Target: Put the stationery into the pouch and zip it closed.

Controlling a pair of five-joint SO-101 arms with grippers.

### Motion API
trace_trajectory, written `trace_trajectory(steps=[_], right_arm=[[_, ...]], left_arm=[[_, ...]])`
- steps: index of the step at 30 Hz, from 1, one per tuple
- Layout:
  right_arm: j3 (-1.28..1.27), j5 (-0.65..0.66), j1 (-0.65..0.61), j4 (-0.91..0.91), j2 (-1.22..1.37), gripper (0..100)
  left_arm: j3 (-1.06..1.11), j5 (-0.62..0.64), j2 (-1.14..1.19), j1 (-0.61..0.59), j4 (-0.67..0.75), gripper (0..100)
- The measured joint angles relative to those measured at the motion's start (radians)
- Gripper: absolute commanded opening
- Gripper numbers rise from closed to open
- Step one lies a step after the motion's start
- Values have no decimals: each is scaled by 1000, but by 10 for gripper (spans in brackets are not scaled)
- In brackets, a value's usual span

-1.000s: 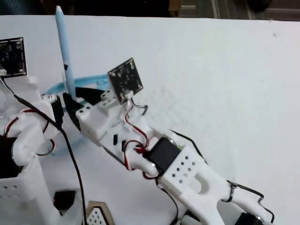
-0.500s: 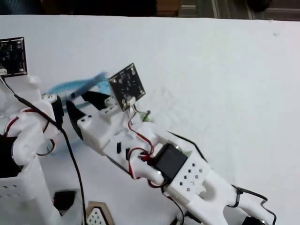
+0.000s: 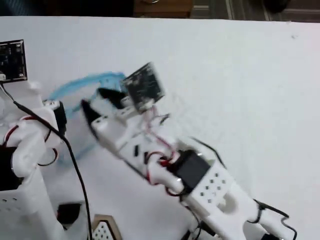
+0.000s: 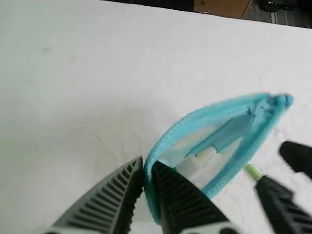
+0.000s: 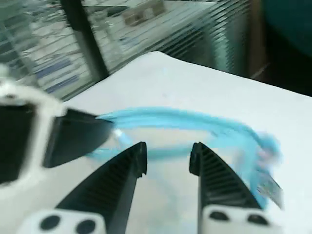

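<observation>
A light blue pouch (image 4: pixel 195 122) lies open on the white table (image 3: pixel 225 75). My left gripper (image 4: pixel 147 170) is shut on its rim at one end and holds the mouth apart. Inside lie a blue pen (image 4: pixel 225 136) and a small white item (image 4: pixel 201 158). A short green piece (image 4: pixel 252 170) shows just outside the pouch wall, beside the other arm's black fingers (image 4: pixel 295 155). My right gripper (image 5: pixel 168 158) hangs open over the pouch (image 5: pixel 185 117) with nothing between its fingers. From above, the right gripper (image 3: pixel 95 102) sits at the pouch (image 3: pixel 80 84).
The left arm's white body (image 3: pixel 27 145) and its cables fill the near left corner. The right arm (image 3: pixel 200 180) crosses the near middle of the table. The table's far and right parts are bare white cloth.
A second ago the right gripper held the blue pen upright; it tipped the pen toward the pouch and let go. The pen now lies inside and the right gripper is open.
</observation>
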State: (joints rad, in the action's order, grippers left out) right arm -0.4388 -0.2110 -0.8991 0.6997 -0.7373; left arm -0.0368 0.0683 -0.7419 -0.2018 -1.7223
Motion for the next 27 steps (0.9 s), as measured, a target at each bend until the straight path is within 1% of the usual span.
trace_trajectory(steps=[6, 11, 14, 17, 21, 24, 27], right_arm=[[164, 0, 129, 173, -121, 296], [222, 14, 265, 344, -157, 299], [203, 100, 353, 456, -112, 300], [195, 216, 411, 612, 2, 300], [193, 347, 470, 779, 242, 300], [193, 427, 473, 807, 460, 300], [193, 470, 466, 781, 647, 300]], left_arm=[[0, -2, 0, 0, 0, 22], [0, -2, -2, 0, 0, 22], [0, -2, -2, 0, 0, 22], [0, -2, -2, 0, 0, 22], [0, -2, -2, 0, 0, 22], [0, -2, -2, 0, 0, 22], [0, -2, -2, 0, 0, 22]])
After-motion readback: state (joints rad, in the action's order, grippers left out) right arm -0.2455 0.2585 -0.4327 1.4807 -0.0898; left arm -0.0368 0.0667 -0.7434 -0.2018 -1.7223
